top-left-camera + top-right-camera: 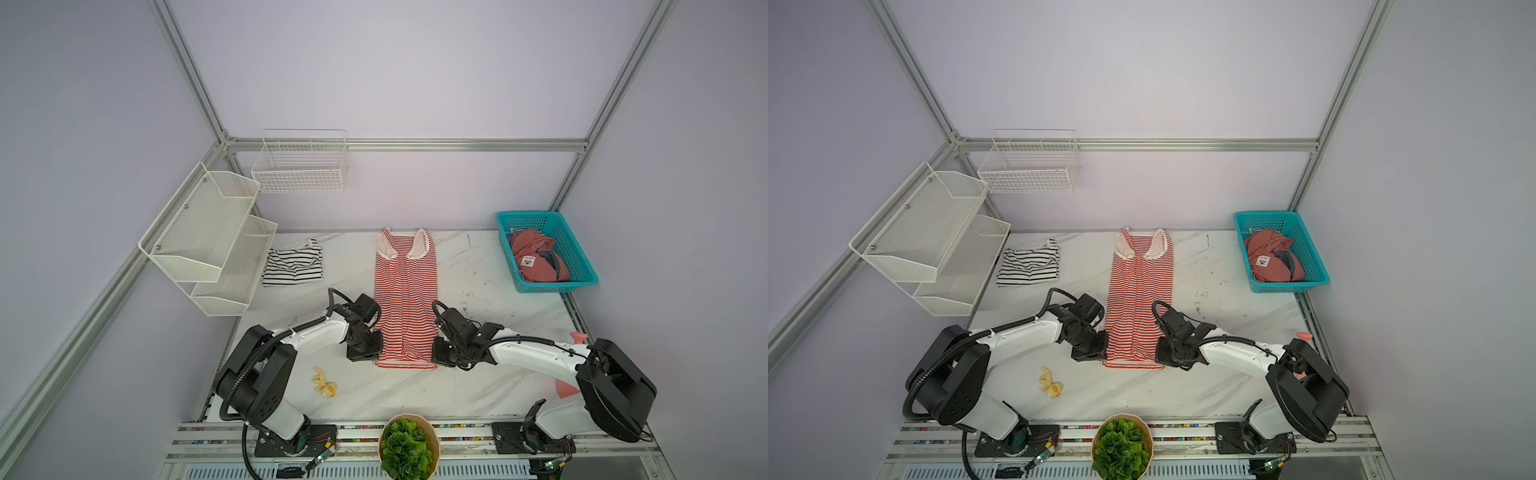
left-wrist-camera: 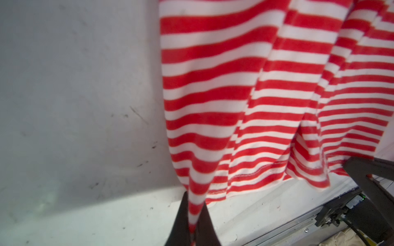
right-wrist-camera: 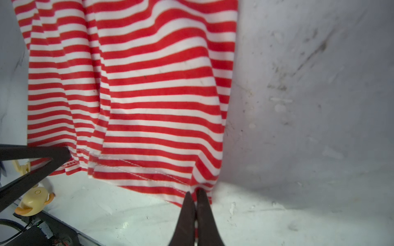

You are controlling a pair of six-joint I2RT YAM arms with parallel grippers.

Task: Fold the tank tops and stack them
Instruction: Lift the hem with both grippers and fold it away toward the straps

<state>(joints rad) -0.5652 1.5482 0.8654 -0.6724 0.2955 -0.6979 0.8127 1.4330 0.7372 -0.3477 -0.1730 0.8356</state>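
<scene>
Potted green plant (image 1: 406,446): near edge, centre, its pot cut off by the frame.

Left gripper (image 2: 193,215): jaws pinched together on the near-left hem corner of the red-and-white tank top (image 1: 405,299); the fabric is drawn into a narrow peak between the fingers. In both top views the wrist housing hides the fingertips.

Right gripper (image 3: 196,204): jaws pressed together on the near-right hem corner of the same top; only a small bunch of cloth shows at the tips.

Red-and-white tank top: centre of the marble tabletop (image 1: 415,395), narrowed lengthwise, white-trimmed straps at the far end, hem near.

Black-and-white tank top (image 1: 293,264): far left, folded into a rough rectangle, well apart from the grippers.

Teal basket (image 1: 579,253): far right, holding a crumpled dusty-red garment (image 1: 530,249) with a small white patch; a dark grey piece and a striped scrap beside it are hard to identify.

Yellow toy (image 1: 324,384): near left, shape unclear.

Pink object (image 1: 565,388): near right, mostly hidden behind the right arm.

White mesh shelf (image 1: 203,232) and wire basket (image 1: 301,166): on the far-left frame.
</scene>
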